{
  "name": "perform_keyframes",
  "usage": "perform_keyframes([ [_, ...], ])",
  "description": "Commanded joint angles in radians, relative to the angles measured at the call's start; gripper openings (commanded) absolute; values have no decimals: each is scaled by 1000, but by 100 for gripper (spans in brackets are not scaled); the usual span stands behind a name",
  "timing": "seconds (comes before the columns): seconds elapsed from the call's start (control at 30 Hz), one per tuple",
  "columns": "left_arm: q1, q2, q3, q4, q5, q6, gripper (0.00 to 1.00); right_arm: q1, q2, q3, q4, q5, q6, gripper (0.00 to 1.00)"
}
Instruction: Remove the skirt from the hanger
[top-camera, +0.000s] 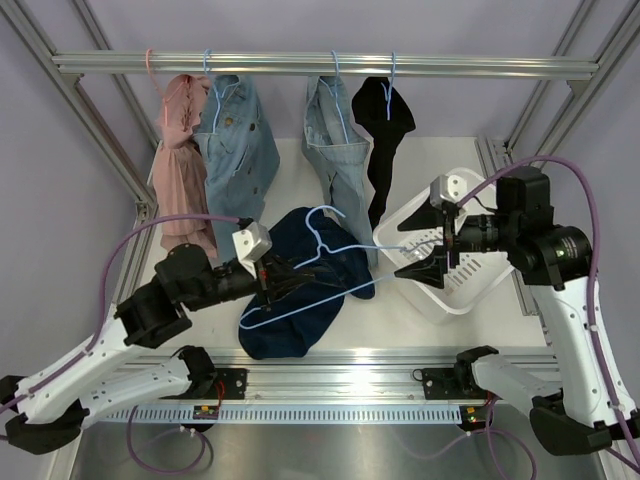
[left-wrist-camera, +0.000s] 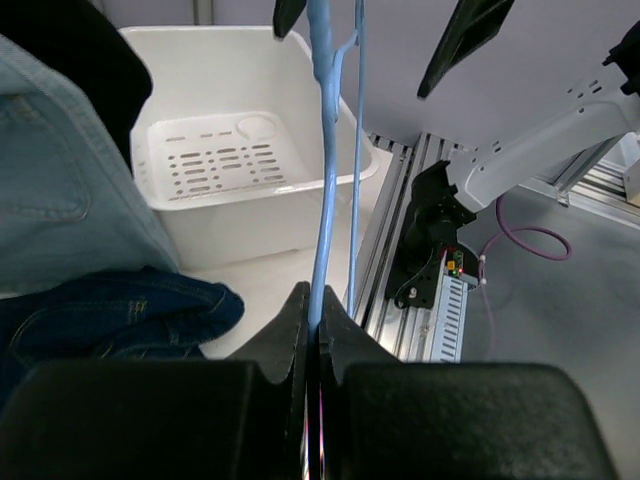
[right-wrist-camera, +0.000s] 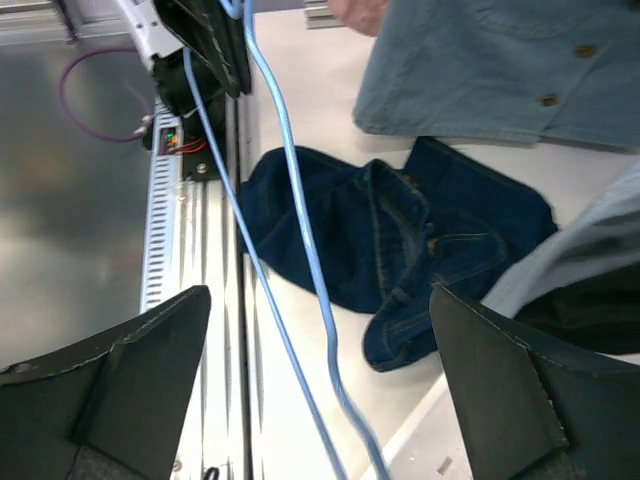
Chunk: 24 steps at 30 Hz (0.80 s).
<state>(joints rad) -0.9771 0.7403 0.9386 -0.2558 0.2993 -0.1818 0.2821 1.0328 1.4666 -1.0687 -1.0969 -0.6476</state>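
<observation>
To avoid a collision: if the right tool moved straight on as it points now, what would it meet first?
Probably the blue hanger, whose wire crosses ahead of the open right tool; the dark skirt lies behind it. Depth is unclear.

A silver metal rail (top-camera: 320, 65) runs across the back. Four garments hang from it, left to right: a dusty pink garment (top-camera: 180, 170), a light blue denim jacket (top-camera: 238, 140), a pale denim piece (top-camera: 335, 135) and a black garment (top-camera: 383, 130). A white slotted plastic basket (top-camera: 465, 290) sits at the right of the white tabletop (top-camera: 290, 170).
</observation>
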Motion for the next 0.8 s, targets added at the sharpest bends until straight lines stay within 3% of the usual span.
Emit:
perform_keyframes([
  [0.0,6,-77,52,-118,-106,31,0,-41,-46,70,122,61,109,99],
  [0.1,6,-120,150,-236,-235,28,0,-76,-74,89,208,124,216,100],
  [0.2,6,-133,276,-336,-399,30,0,-102,-94,74,320,344,380,99],
  [0.3,6,-119,360,-393,-605,45,0,-133,-123,-1,397,399,446,100],
  [0.5,6,40,494,-494,-846,34,0,-181,-165,-159,483,420,490,100],
  [0.63,29,157,577,-481,-920,53,0,-205,-188,-270,539,384,519,99],
  [0.77,119,290,699,-490,-882,58,0,-257,-197,-396,615,321,551,99],
])
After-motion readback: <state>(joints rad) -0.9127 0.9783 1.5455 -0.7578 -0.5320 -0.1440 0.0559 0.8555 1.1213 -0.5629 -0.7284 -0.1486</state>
